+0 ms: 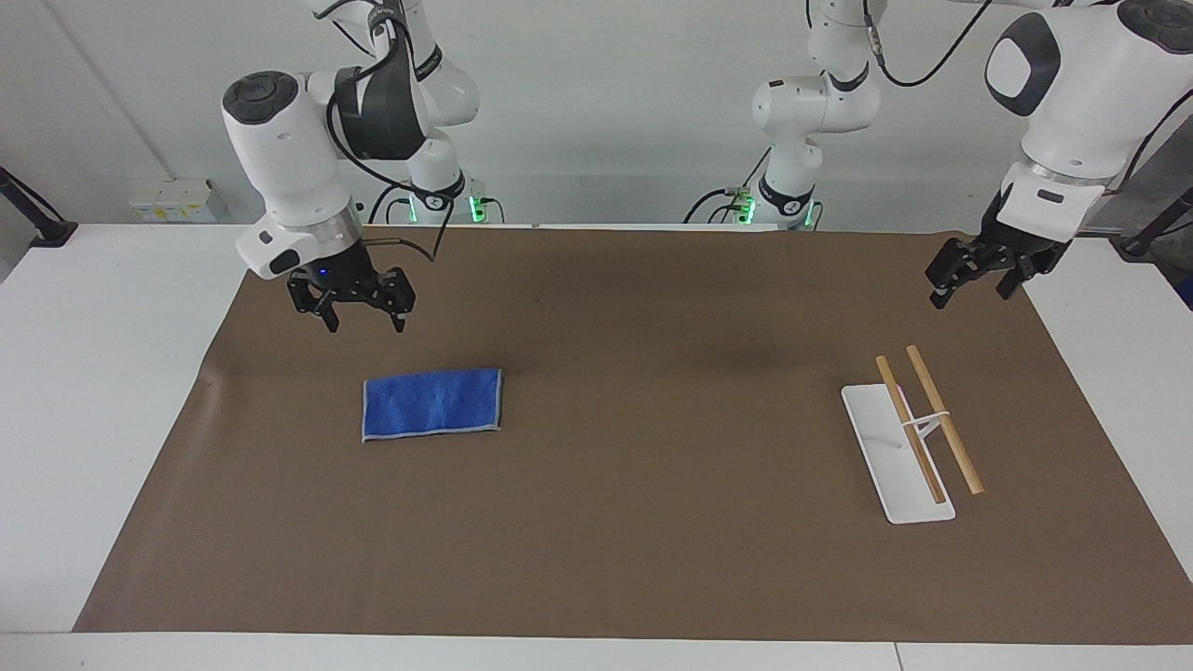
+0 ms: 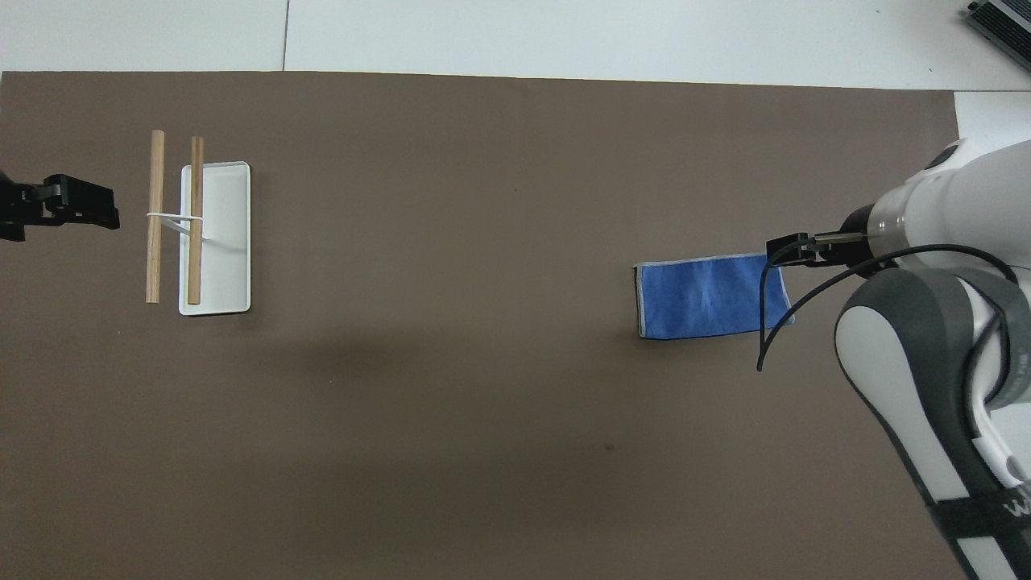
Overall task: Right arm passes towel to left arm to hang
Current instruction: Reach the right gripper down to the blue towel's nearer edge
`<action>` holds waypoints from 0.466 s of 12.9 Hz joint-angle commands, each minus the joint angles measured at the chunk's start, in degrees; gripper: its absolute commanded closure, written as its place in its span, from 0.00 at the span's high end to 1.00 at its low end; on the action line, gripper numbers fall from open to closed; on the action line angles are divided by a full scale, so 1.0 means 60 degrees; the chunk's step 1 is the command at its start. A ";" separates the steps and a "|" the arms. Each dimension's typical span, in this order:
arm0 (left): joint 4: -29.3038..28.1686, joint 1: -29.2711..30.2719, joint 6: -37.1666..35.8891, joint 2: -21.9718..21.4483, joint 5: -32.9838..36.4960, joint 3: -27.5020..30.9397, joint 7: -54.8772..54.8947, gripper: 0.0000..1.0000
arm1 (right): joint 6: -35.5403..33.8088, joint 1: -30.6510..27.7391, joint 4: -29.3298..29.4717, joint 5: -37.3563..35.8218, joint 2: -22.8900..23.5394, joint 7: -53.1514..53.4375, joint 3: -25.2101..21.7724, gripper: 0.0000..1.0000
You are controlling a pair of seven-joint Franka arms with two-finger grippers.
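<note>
The blue towel lies flat and folded on the brown mat, toward the right arm's end; it also shows in the overhead view. My right gripper hangs open and empty in the air. In the facing view it is clear of the cloth. In the overhead view the right gripper covers the towel's corner at the right arm's end. My left gripper waits open and empty above the mat's edge by the rack, and it shows in the overhead view.
A white towel rack base with two wooden bars stands toward the left arm's end; the rack base also shows in the overhead view. The brown mat covers most of the white table.
</note>
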 commanded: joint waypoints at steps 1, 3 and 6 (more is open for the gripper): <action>-0.0316 0.0101 0.0072 -0.0273 -0.0168 -0.0032 -0.0049 1.00 | 0.1122 -0.0037 -0.0537 0.0247 0.0517 -0.0502 -0.0007 1.00; -0.0316 0.0101 0.0057 -0.0273 -0.0168 -0.0032 -0.0049 1.00 | 0.1813 0.0166 -0.0949 0.0247 0.0766 -0.0488 -0.0007 1.00; -0.0316 0.0087 0.0057 -0.0273 -0.0168 -0.0032 -0.0049 1.00 | 0.2852 0.0460 -0.1520 0.0247 0.1147 -0.0429 -0.0007 1.00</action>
